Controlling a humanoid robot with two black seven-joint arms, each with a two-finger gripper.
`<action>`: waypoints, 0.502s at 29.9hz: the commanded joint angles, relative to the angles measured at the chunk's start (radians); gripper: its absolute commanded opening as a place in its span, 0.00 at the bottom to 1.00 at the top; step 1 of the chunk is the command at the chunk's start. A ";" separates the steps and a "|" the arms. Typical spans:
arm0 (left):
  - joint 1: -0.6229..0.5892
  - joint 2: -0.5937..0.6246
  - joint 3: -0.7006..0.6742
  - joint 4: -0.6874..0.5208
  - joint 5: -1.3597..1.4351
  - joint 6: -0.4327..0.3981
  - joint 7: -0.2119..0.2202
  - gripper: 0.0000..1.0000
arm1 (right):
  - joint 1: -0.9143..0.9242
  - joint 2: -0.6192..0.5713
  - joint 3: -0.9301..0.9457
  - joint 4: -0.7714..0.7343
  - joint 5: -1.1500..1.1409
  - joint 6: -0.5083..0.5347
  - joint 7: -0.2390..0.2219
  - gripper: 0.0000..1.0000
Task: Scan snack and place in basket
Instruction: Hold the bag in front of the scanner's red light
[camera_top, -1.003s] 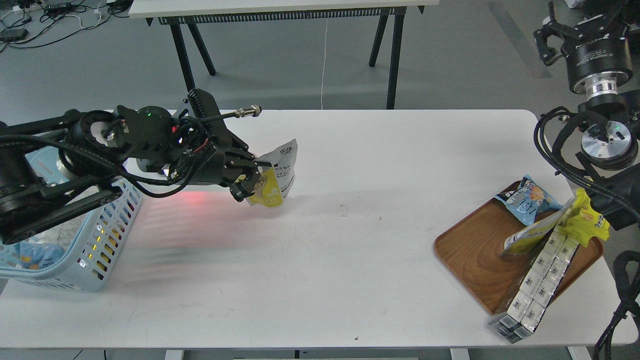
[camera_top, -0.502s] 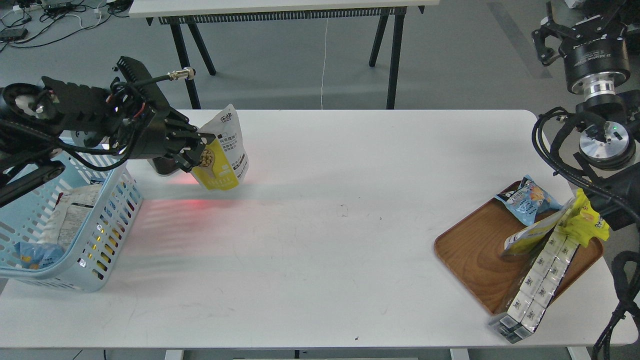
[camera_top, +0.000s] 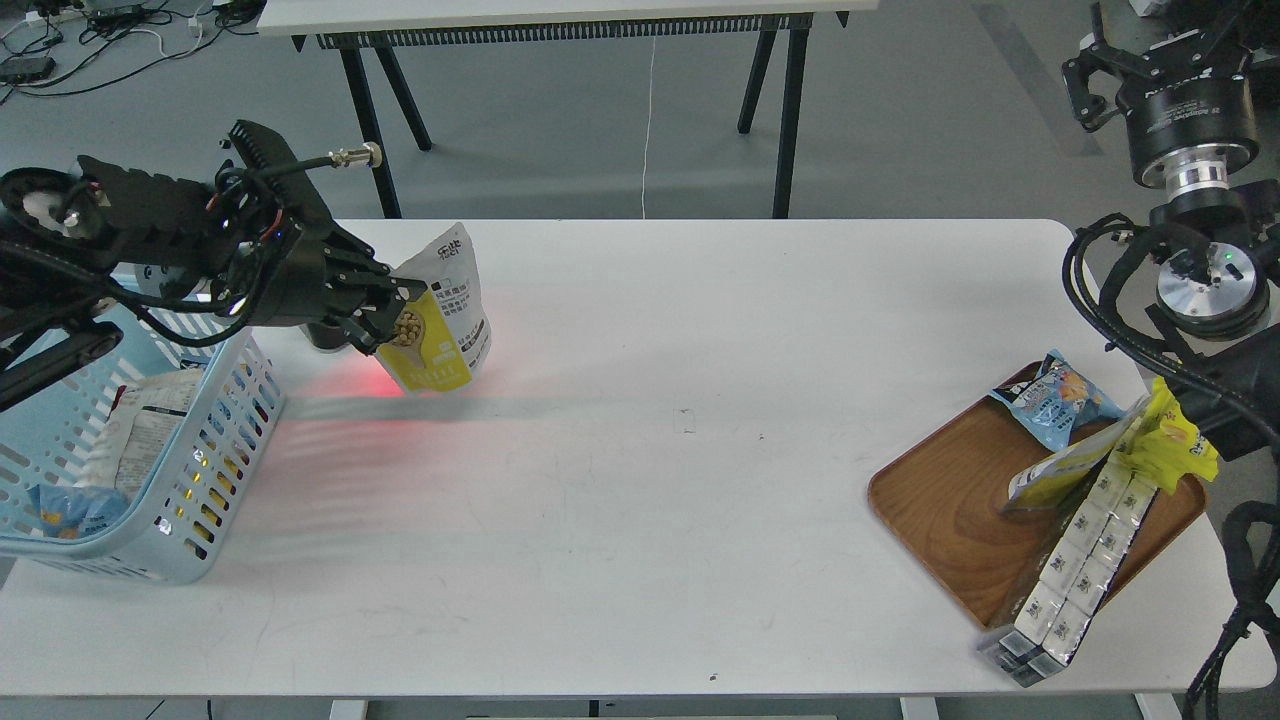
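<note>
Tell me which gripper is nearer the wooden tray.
Right. The right gripper hangs above and behind the wooden tray; the left gripper holds the snack far across the table.

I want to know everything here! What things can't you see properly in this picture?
- Head view: the basket is cut off by the left edge, so part of its inside is missing.
- The snack's text is too small to read.
- The left gripper covers the snack's left edge.
- The right gripper: dark, fingers unclear.

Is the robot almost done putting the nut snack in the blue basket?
Partly. The left gripper has the snack pouch clamped in its jaws, lifted off the table, with a red glow on the table below it. The pouch is still right of the basket, so dropping it in remains.
</note>
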 joint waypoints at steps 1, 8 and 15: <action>-0.001 -0.001 -0.003 0.000 0.000 0.000 0.006 0.00 | 0.002 -0.001 0.000 0.000 0.000 -0.002 -0.001 0.99; -0.001 -0.006 -0.006 0.000 0.000 0.000 0.010 0.00 | 0.006 -0.001 0.000 0.000 0.000 -0.003 0.001 0.99; -0.001 -0.004 -0.004 -0.002 0.000 0.000 0.004 0.00 | 0.041 -0.001 -0.006 0.000 0.000 -0.008 -0.001 0.99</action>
